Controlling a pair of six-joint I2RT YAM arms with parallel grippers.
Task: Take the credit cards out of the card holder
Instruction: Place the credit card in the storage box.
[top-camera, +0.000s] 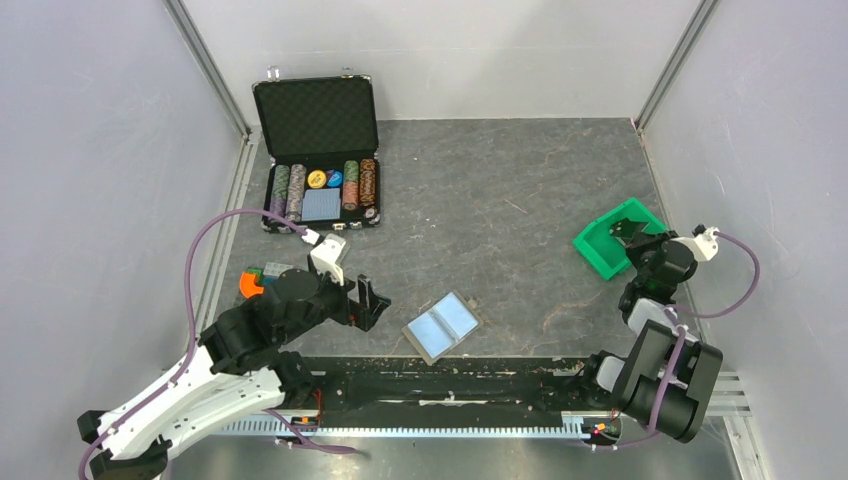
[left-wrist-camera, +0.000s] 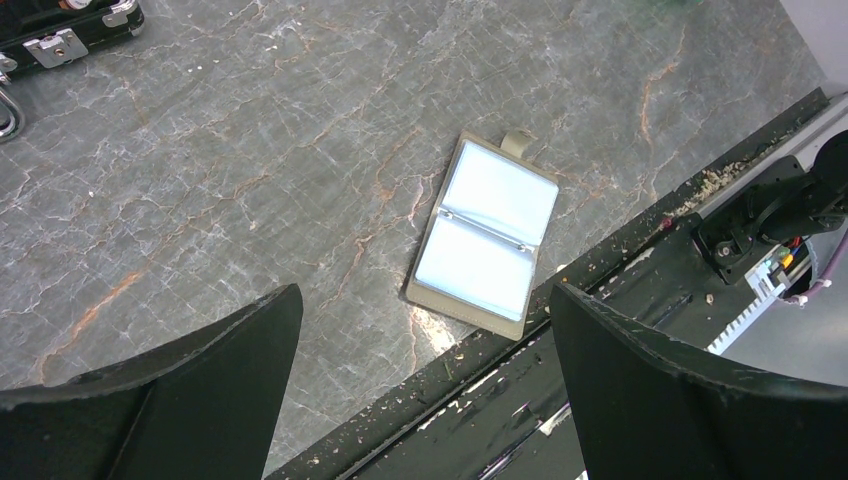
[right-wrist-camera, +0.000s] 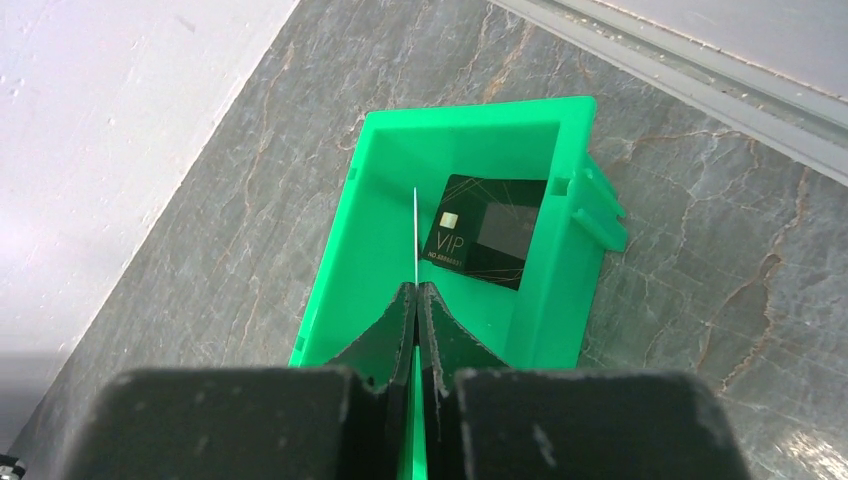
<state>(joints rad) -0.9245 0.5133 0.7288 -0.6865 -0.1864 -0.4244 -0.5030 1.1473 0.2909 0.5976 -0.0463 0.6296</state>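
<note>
The card holder (top-camera: 442, 327) is laid open at 6 o'clock, the left gripper (top-camera: 372, 303) spread wide at its 9 o'clock. Farther, at 3 o'clock, a credit card (right-wrist-camera: 415, 235) is pinched edge-on in the right gripper (right-wrist-camera: 417, 290) over a green bin (right-wrist-camera: 560, 150) holding a black card (right-wrist-camera: 487, 232).

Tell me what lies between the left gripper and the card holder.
Only bare table separates the left gripper from the card holder, as the top view shows.

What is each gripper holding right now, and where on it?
Right gripper pinches a thin card, seen edge-on, by its near end above the green bin. Left gripper holds nothing.
</note>
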